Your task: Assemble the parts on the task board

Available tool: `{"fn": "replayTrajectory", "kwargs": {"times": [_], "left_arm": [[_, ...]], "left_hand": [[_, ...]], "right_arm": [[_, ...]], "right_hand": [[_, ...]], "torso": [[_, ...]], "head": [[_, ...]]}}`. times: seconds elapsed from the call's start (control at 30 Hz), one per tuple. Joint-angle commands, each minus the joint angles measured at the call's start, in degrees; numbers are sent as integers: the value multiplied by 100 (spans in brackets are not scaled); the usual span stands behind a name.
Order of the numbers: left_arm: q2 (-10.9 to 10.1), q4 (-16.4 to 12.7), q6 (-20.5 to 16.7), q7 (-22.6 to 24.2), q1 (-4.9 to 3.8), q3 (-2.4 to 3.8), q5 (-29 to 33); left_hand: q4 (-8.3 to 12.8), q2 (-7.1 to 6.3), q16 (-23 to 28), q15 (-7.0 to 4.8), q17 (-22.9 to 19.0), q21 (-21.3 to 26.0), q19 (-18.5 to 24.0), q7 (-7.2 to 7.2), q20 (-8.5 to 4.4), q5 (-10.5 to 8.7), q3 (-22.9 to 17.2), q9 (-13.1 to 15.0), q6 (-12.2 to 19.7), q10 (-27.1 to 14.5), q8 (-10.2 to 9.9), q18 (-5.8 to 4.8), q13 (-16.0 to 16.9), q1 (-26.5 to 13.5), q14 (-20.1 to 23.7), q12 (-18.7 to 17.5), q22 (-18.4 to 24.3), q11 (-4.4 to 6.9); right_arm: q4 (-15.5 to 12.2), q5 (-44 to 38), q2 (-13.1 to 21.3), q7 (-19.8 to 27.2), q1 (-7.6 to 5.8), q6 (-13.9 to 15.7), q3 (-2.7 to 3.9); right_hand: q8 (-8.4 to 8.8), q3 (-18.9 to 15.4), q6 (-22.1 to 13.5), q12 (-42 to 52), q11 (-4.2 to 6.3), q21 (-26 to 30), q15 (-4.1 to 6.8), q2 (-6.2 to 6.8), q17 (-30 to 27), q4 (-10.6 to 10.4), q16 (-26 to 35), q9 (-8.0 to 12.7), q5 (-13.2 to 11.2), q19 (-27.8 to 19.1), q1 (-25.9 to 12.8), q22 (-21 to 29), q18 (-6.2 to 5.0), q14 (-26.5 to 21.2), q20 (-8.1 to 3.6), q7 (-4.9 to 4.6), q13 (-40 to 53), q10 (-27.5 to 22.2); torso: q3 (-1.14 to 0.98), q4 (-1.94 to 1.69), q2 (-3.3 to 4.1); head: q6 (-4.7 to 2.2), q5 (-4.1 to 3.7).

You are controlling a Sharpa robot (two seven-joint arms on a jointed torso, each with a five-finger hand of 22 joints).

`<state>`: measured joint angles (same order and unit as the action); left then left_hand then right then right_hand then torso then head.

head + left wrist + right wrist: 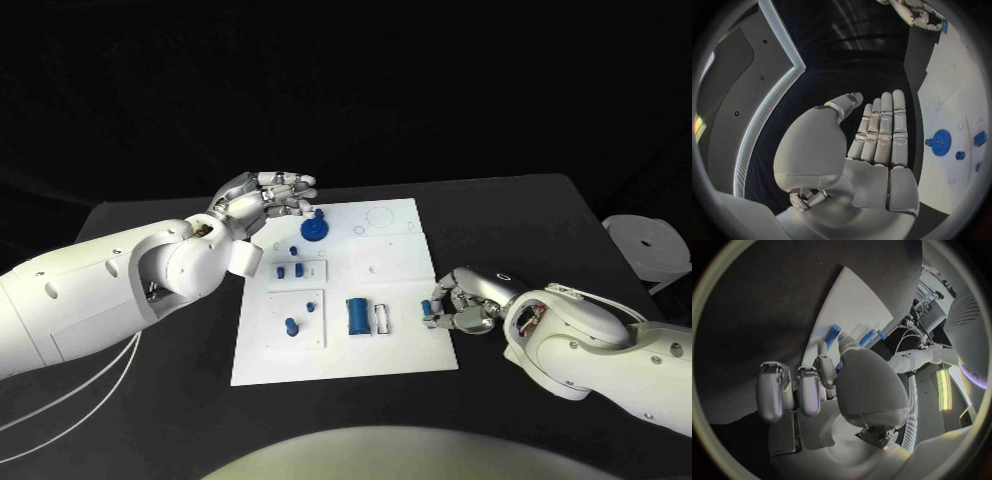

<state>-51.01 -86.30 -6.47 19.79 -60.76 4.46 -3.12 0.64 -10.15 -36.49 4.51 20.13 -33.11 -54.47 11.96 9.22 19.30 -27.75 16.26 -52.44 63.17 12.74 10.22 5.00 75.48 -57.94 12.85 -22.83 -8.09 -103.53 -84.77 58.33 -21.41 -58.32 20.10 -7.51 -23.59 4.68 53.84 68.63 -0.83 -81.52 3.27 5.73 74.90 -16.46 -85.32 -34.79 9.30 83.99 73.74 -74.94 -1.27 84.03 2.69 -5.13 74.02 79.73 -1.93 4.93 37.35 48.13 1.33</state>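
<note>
Right hand (459,310) sits at the near right edge of the task board (397,345), fingers pinched on a small blue peg (428,312); in the right wrist view the peg (832,334) sticks out past the fingertips over the white plate. Just left of it on the board lies a blue cylinder (358,315). Further left, a small blue piece (293,326). Mid-board, two short blue parts (290,270). Farther, a blue gear (315,231). Left hand (271,200) hovers at the board's far left corner, fingers straight and side by side, holding nothing.
</note>
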Motion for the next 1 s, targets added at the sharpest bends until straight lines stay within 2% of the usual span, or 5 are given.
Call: {"fn": "replayTrajectory", "kwargs": {"times": [0.03,0.3,0.5,0.77,1.0], "left_arm": [[-1,-21,99,33,0,3,-10],[-15,-29,96,30,-1,2,-10],[-21,-35,98,29,-1,2,-10],[-31,-40,105,18,-1,2,-24],[-28,-41,113,14,-1,2,-38]], "left_hand": [[-22,34,30,-1,9,24,22,15,35,18,6,-1,43,-34,-19,5,6,-31,44,-24,8,1],[-29,34,28,-1,20,41,13,13,37,19,5,1,42,-38,-20,8,11,-36,48,-21,19,2],[-29,34,28,-1,20,41,13,13,37,19,5,1,42,-38,-20,8,11,-36,48,-21,19,2],[26,16,29,-12,35,49,-4,8,29,15,-9,5,39,-41,-21,15,18,33,56,-14,23,9],[27,16,29,-12,35,49,-4,8,29,15,-9,5,39,-41,-21,15,18,34,57,-14,23,8]], "right_arm": [[51,-212,-54,-126,24,-165,-2],[152,-417,-155,-242,63,-269,-2],[222,-583,-242,-334,85,-352,-2],[217,-813,-287,-489,98,-590,-3],[152,-942,-307,-619,100,-638,-3]], "right_hand": [[33,-23,52,-30,18,-8,-20,-32,348,-19,31,6,-18,249,-62,-1266,-52,357,50,8,1,-7],[43,54,120,-35,57,-14,11,-118,348,49,35,9,2,254,131,-1269,-51,358,34,53,-1,0],[140,536,167,-51,95,-23,49,-233,363,229,36,54,-427,262,687,-1273,-48,364,-5,88,-1,-6],[165,1917,332,-89,121,-31,65,261,388,680,39,19,451,270,769,-1279,-44,368,-34,105,-5,-13],[113,2443,301,-123,111,-26,64,437,384,899,48,-94,526,269,386,-1278,-45,366,-28,101,-24,-7]], "torso": [[-3,2,-5],[-4,4,-7],[-3,6,-7],[-1,8,-7],[-1,5,-12]], "head": [[13,17],[29,38],[44,45],[56,46],[57,51]]}}
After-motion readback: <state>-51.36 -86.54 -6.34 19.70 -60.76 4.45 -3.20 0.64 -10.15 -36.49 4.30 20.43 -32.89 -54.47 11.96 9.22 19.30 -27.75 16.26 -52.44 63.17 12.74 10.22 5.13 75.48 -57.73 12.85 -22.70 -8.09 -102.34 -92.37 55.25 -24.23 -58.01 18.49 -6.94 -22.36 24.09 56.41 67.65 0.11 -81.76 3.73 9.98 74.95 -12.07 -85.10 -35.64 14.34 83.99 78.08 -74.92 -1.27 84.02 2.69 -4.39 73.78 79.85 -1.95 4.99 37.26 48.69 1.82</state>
